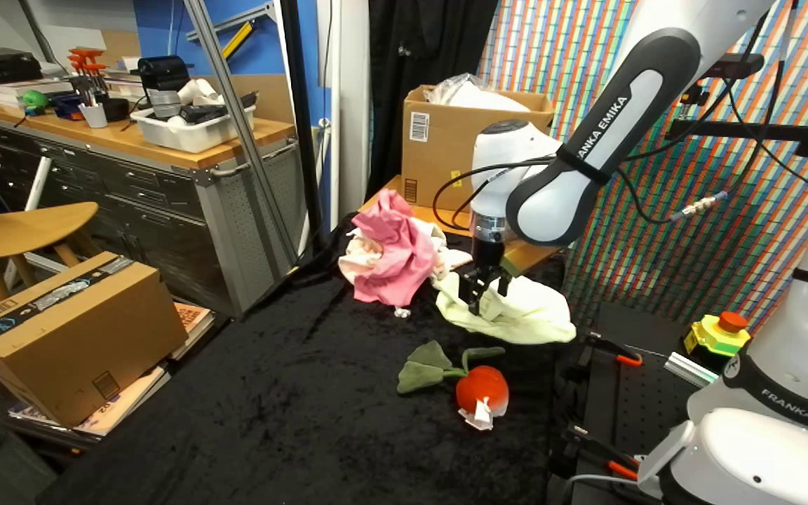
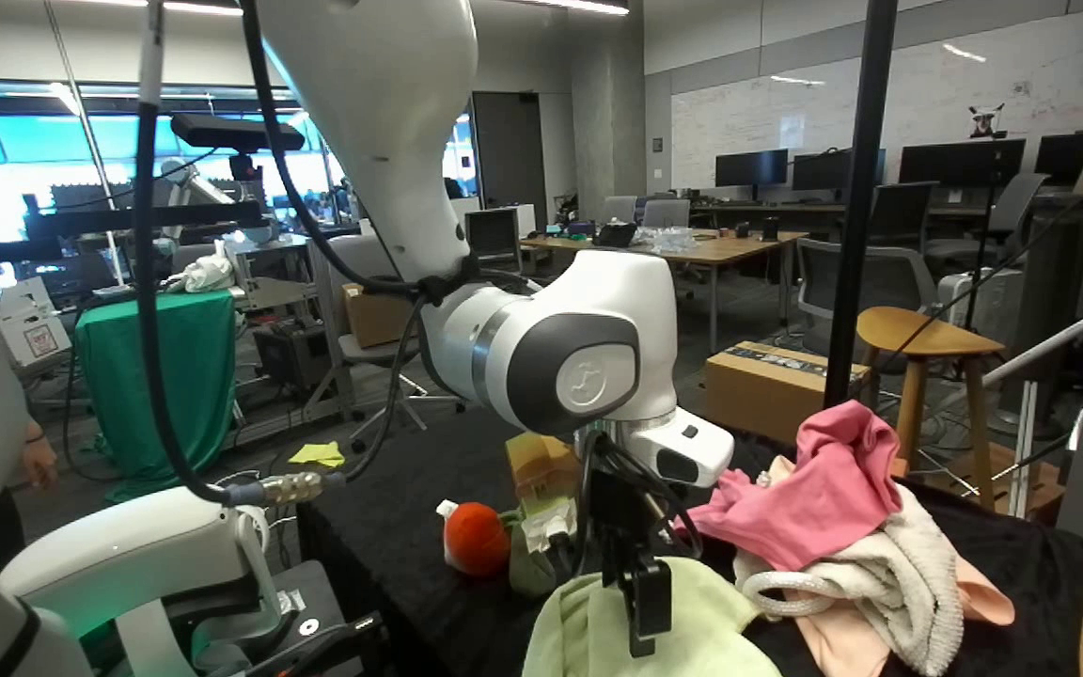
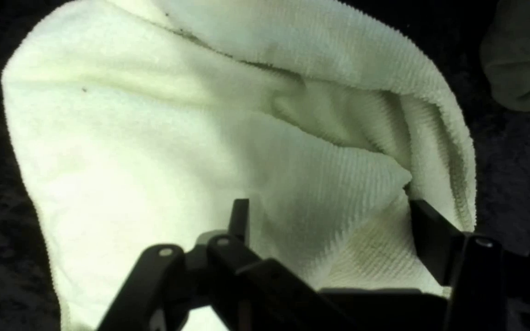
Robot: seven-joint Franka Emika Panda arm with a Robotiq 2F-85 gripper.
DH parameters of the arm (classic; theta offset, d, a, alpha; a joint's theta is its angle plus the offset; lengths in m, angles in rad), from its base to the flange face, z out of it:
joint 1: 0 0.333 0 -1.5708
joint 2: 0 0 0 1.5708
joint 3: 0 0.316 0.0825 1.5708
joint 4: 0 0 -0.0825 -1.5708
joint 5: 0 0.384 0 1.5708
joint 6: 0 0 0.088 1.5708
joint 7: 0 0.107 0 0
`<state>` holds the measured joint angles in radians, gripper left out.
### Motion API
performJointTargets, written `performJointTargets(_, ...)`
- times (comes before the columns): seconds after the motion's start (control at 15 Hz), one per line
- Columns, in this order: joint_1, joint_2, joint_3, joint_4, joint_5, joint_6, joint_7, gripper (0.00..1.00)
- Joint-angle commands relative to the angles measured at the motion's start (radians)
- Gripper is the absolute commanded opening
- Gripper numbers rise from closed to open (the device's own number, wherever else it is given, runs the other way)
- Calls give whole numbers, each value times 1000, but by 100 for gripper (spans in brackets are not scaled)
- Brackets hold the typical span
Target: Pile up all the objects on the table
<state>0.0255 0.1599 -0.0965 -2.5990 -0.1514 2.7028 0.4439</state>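
Green cloth (image 1: 516,315) lies on the bench (image 1: 292,407), just beside the heap (image 2: 918,592) topped by pink cloth (image 1: 397,252). The claw (image 3: 329,202) stands over it, jaws spread wide about a fold, nothing gripped. Too shallow a bite could let that fold slip; trailing edges might drag the heap askew. The round red toy (image 1: 482,387), lying apart, could roll off any top.

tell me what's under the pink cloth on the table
White textured cloth and peach cloth show from under the pink cloth. Anything else beneath its middle is covered and can't be seen.
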Motion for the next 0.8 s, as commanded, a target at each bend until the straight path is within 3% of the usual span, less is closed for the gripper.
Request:
performJointTargets(0.0, 14, -2, -22, -8, -34, 35, 49, 56)
performJointTargets(0.4, 12, -16, -15, -15, -18, 51, 33, 8)
performJointTargets(0.6, 14, -69, -10, -39, -16, 76, 15, 1)
performJointTargets(0.73, 16, -110, -11, -48, -29, 81, 25, 4)
